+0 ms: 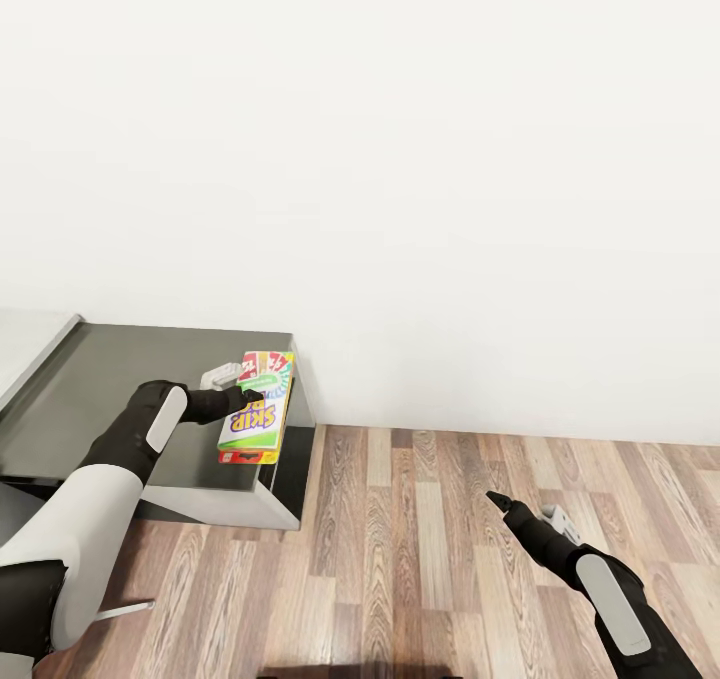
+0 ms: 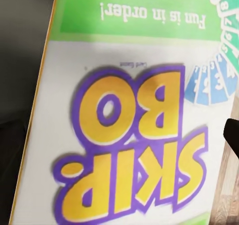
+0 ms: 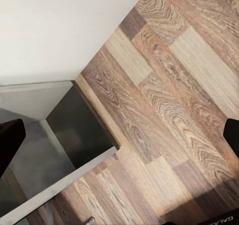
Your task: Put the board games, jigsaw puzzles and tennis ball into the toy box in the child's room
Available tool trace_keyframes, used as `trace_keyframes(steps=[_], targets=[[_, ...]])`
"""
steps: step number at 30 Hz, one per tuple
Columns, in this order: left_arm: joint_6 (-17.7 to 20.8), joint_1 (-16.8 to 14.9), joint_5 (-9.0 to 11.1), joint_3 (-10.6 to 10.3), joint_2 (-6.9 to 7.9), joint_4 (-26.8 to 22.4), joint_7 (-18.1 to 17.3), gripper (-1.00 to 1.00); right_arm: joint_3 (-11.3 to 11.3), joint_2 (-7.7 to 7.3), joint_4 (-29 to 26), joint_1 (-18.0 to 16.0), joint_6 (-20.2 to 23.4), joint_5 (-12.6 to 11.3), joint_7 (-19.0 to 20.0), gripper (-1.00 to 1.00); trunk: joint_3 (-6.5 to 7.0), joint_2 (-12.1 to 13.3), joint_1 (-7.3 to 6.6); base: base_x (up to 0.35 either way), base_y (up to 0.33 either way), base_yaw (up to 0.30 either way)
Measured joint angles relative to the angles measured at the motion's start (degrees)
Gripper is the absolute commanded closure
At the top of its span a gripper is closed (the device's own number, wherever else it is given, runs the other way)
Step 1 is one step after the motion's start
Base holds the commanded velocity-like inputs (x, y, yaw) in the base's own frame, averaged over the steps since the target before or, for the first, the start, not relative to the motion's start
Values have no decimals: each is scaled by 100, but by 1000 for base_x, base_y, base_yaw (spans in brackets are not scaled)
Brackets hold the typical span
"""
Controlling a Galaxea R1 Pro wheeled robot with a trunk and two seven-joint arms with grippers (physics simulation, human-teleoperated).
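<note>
1. At about 8 o'clock in the head view, a low dark grey-topped cabinet point(image 1: 120, 399) stands against the white wall point(image 1: 400, 159); its right end sits over the wood-plank floor point(image 1: 420, 559).
2. Left arm point(image 1: 110, 479) reaches from 7 o'clock up toward the cabinet's right end. Left gripper point(image 1: 243, 394) is pinched on the Skip-Bo board game point(image 1: 257, 407), a thin box with white, green, red and yellow print.
3. The game is held flat, cover up, over the cabinet's right edge, long axis running roughly 12 to 6 o'clock. Whether it touches the cabinet top: cannot tell.
4. Left wrist view: the Skip-Bo cover point(image 2: 134, 135) seen very close, yellow letters with purple outline, a green band above reading "Fun is in order!", a fan of blue numbered cards at 2 o'clock. One dark fingertip point(image 2: 233, 135) at the 3 o'clock edge.
5. Right arm point(image 1: 610, 599) enters at 5 o'clock over bare floor, well apart from the cabinet. Right gripper point(image 1: 502, 504) points toward 10 o'clock.
6. Right wrist view: the two dark fingertips point(image 3: 10, 140) sit at opposite edges, spread wide, nothing between them; cabinet corner point(image 3: 74, 125) and plank floor point(image 3: 169, 100) beyond.
</note>
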Motion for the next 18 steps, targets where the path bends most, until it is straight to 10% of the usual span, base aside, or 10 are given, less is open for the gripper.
trace_keyframes(steps=[18], targets=[[0,0,0,0,0,-3,-1,-100,1,0,0,1,0,1,-5,-100,0,0,0,0,-24,0]])
